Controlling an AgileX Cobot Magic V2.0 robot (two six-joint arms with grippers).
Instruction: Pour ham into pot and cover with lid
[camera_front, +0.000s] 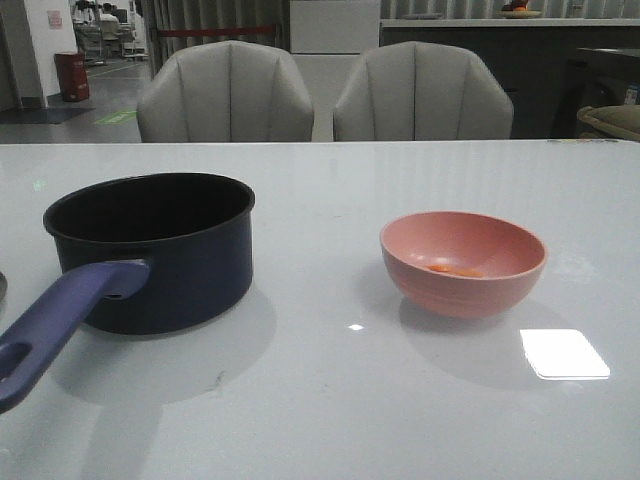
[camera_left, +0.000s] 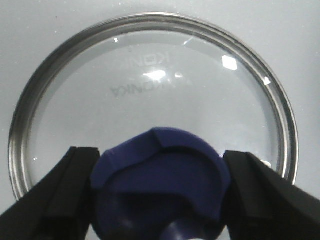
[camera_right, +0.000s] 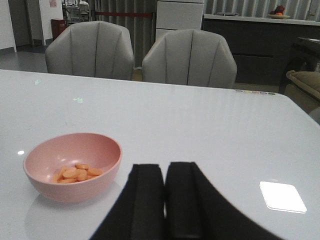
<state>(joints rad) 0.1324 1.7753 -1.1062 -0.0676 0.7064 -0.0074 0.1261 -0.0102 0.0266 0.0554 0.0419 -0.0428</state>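
Observation:
The dark navy pot (camera_front: 180, 270) stands on the left of the white table, its blue-purple handle (camera_front: 60, 320) pointing toward the near left corner. To its right sits the pink bowl (camera_front: 465, 290) with several orange-pink ham slices (camera_front: 455, 269) on its bottom. The right wrist view has the same ham (camera_right: 75, 173) and bowl (camera_right: 100, 145), with my right gripper (camera_right: 164, 167) shut and empty, off to the bowl's side. In the left wrist view the glass lid (camera_left: 150, 80) lies flat on the table. My left gripper (camera_left: 160, 152) holds its dark blue knob (camera_left: 165, 175) from both sides. Neither gripper appears in the front view.
Two grey chairs (camera_front: 225, 95) (camera_front: 420, 95) stand behind the table's far edge. A bright patch of reflected light (camera_front: 563, 353) lies on the tabletop near the bowl. A dark sliver (camera_front: 2, 287) shows at the front view's left edge.

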